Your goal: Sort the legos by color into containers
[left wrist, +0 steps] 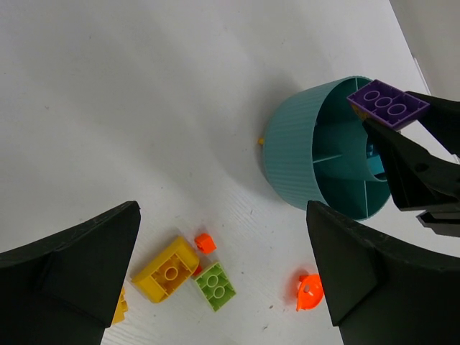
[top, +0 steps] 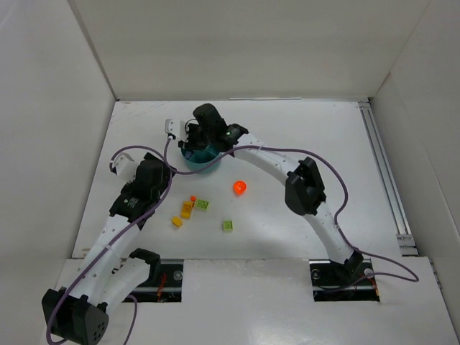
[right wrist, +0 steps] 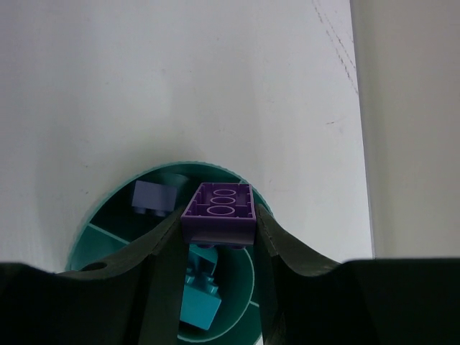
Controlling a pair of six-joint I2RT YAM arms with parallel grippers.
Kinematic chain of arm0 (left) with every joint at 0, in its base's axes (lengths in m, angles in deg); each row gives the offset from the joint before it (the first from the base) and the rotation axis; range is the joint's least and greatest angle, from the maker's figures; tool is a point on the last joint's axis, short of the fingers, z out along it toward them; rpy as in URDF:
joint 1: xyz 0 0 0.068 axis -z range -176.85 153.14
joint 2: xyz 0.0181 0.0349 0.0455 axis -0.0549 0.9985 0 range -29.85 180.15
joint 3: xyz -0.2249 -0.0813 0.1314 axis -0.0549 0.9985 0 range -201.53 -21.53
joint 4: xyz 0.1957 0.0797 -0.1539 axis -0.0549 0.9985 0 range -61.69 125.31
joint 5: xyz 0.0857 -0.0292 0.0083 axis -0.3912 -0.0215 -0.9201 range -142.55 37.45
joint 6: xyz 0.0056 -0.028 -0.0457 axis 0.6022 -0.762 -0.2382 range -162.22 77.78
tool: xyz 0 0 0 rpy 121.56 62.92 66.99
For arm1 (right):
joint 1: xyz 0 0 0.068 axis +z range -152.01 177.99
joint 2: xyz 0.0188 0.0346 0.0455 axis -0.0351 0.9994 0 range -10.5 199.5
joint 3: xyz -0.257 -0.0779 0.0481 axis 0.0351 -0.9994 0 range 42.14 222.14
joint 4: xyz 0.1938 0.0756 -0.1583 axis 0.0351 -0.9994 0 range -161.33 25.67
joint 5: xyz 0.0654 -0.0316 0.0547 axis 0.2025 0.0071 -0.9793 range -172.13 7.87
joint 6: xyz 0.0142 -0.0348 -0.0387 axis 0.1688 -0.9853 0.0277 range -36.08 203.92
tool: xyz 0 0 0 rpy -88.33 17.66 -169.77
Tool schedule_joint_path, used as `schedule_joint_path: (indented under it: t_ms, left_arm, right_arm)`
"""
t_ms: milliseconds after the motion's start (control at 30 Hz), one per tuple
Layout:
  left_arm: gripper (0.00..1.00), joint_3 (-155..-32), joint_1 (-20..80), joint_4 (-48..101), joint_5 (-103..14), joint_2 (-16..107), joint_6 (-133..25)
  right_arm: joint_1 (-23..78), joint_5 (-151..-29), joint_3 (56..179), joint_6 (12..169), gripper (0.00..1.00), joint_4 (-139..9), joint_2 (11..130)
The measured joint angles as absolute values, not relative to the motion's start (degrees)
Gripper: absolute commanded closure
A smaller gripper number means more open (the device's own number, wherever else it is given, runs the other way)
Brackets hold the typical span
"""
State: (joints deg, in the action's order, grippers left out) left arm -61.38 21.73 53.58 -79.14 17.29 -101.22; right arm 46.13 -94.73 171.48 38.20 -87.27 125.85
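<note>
My right gripper point(right wrist: 218, 224) is shut on a purple lego point(right wrist: 218, 208) and holds it underside up just above the teal dish's rim point(right wrist: 165, 167). A teal brick point(right wrist: 198, 298) lies in the central well and a dull purple one point(right wrist: 153, 196) in a wedge. The left wrist view shows that held purple lego point(left wrist: 388, 103) over the dish wall point(left wrist: 291, 158). My left gripper point(left wrist: 223, 280) hangs open above a yellow brick point(left wrist: 167, 269), a tiny orange piece point(left wrist: 205, 243), a lime brick point(left wrist: 215, 286) and a rounded orange-red piece point(left wrist: 310, 290).
From above, the dish point(top: 203, 159) sits mid-table under the right gripper point(top: 192, 138), with the left gripper point(top: 162, 174) to its near left. Loose pieces lie nearer: yellow point(top: 187, 209), small yellow point(top: 177, 221), lime point(top: 203, 205), second lime point(top: 228, 226), orange-red point(top: 239, 187). White walls enclose the table.
</note>
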Motion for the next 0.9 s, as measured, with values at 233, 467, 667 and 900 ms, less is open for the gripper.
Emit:
schedule_joint_path:
  t_ms: [233, 467, 667, 900]
  left_arm:
    - [0.0, -61.38, 21.73, 53.39, -79.07, 17.29, -101.05]
    - [0.0, -61.38, 21.73, 53.41, -78.92, 17.27, -101.0]
    - [0.0, -61.27, 21.73, 53.39, -78.16, 17.27, -100.61]
    - [0.0, -61.25, 21.73, 53.04, -75.8, 17.27, -98.79]
  right_arm:
    - [46.19, -94.38, 172.59, 37.22, 0.75, -87.9, 127.91]
    - [46.43, -94.31, 172.61, 37.11, 0.5, -88.01, 127.91]
    - [46.48, -94.82, 172.61, 36.72, 0.4, -87.95, 127.91]
    - [46.52, -96.13, 170.49, 37.02, 0.19, -87.6, 125.7]
